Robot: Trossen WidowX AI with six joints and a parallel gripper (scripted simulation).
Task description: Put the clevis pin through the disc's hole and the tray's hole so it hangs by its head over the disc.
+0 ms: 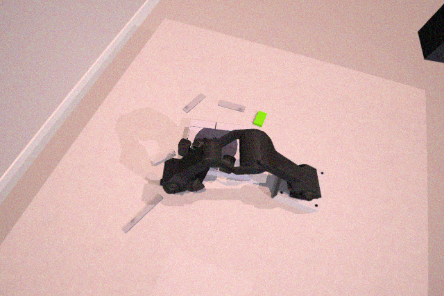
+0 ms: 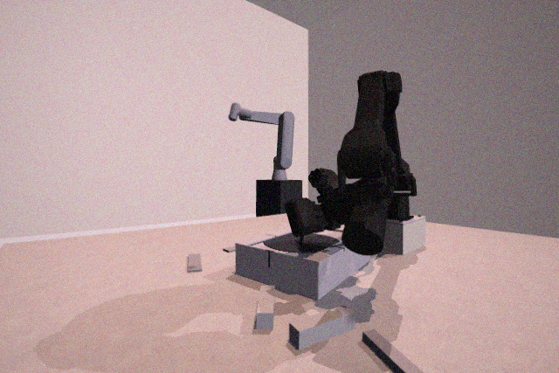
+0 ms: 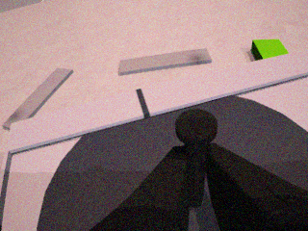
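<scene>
The claw (image 1: pixel 198 143) (image 2: pixel 301 234) (image 3: pixel 194 156) is closed on the slim dark steel clevis pin (image 2: pixel 301 239) (image 3: pixel 196 126). We find the pin's round head standing clear of the fingertips, its shank between them, over the wide, thin, dark grey aluminium disc (image 1: pixel 229 145) (image 2: pixel 279 242) (image 3: pixel 111 164). We cannot tell whether the shank has entered either hole.

As to edges, we note the disc's curve comes near the rim of the pale grey, rectangular steel tray (image 1: pixel 232 125) (image 2: pixel 288 272) (image 3: pixel 111 124) on the side bearing a dark line (image 1: pixel 216 125) (image 2: pixel 269 259) (image 3: pixel 142 103). At one corner of the tray there is open room between disc and rim. Beyond that side, across a strip of the pink surface (image 1: pixel 286 242) (image 2: pixel 135 269) (image 3: pixel 144 24), lie two flat grey bars and a bright green rectangular block (image 1: pixel 260 118) (image 3: pixel 270 48), all apart from the tray.

As to contents, the tray holds the disc; the black jointed arm (image 1: pixel 254 149) (image 2: pixel 365 148) reaches over both.
</scene>
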